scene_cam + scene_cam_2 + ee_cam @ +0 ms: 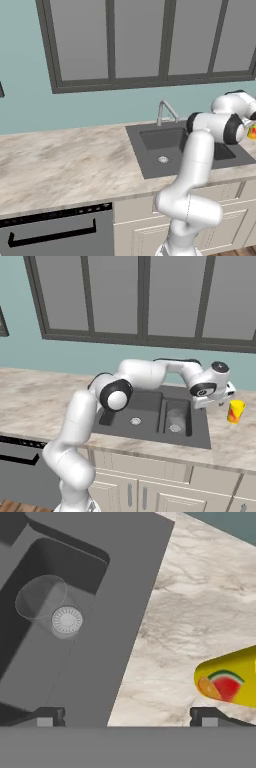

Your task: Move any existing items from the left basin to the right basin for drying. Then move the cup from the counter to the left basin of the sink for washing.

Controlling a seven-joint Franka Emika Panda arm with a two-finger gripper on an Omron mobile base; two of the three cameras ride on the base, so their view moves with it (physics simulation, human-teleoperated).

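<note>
White arm stretched right over the sink (200, 428) — jaws (127, 714) spread, empty — beside the cup (235, 410)

Light even and flat, rendered; no clear source. Soft shading only inside the sink (200, 428) wells and under the counter (60, 165) lip. No glare, no motion blur. Edges slightly jagged, low resolution. Glassy object (42, 604) faint against dark basin. No edge distortion seen
</note>
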